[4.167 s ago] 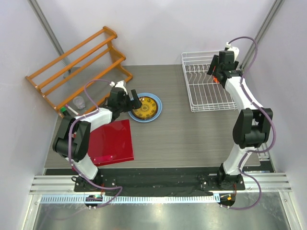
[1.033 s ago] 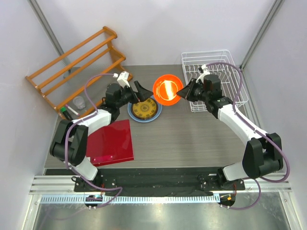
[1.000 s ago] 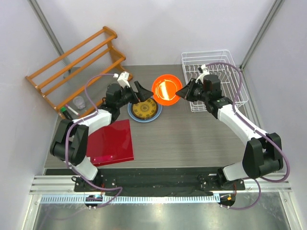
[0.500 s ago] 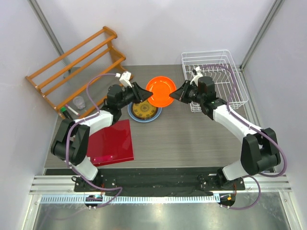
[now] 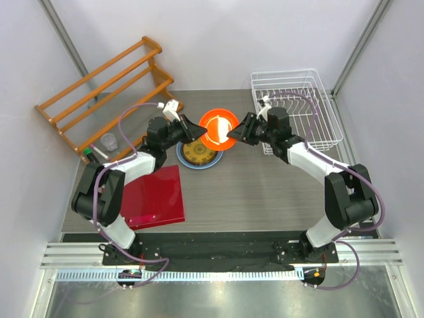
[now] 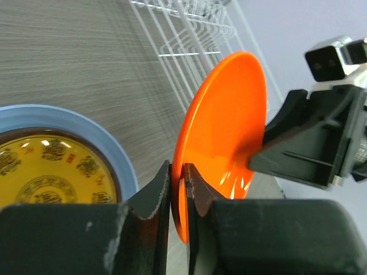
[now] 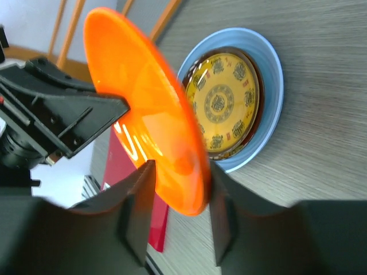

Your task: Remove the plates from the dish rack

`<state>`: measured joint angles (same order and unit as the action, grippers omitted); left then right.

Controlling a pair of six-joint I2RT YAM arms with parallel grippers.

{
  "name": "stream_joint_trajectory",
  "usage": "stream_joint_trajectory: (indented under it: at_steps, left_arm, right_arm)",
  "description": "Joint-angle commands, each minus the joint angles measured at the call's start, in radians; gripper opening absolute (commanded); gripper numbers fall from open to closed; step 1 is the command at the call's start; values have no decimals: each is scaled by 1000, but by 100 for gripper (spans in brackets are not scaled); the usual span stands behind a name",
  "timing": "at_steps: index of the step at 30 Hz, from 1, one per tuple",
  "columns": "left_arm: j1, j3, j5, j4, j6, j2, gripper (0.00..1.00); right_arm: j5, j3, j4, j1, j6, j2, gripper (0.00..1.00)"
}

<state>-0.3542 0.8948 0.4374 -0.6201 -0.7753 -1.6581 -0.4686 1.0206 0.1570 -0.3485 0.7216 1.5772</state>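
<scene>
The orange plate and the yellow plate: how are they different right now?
The orange plate is plain; the yellow plate has a dark pattern. The orange plate hangs tilted in the air, with the left gripper and the right gripper on its rim; the yellow plate lies flat, nested in the blue plate. Both are round.

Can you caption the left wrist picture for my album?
Left claw pinches the orange plate by its rim, near a yellow plate.

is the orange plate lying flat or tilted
tilted steeply, not flat: orange plate hangs midair, left gripper pinching one rim, right gripper letting go of the opposite
</scene>
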Motion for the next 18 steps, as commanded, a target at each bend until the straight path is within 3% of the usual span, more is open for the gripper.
stream_joint_trajectory:
  at_steps: [1,5,9,18]
  left_arm:
    - [-12,4,-135,91,93,38,0]
    - [-12,-3,-239,175,145,87,0]
    - [-8,1,-342,287,182,127,0]
    - [30,26,-374,367,222,89,0]
  right_arm:
    - [-49,64,12,-29,-46,-14,51]
    - [48,99,-108,-27,-120,-29,60]
    - [190,108,-198,-11,-168,-58,62]
    - [265,110,-274,45,-223,-135,66]
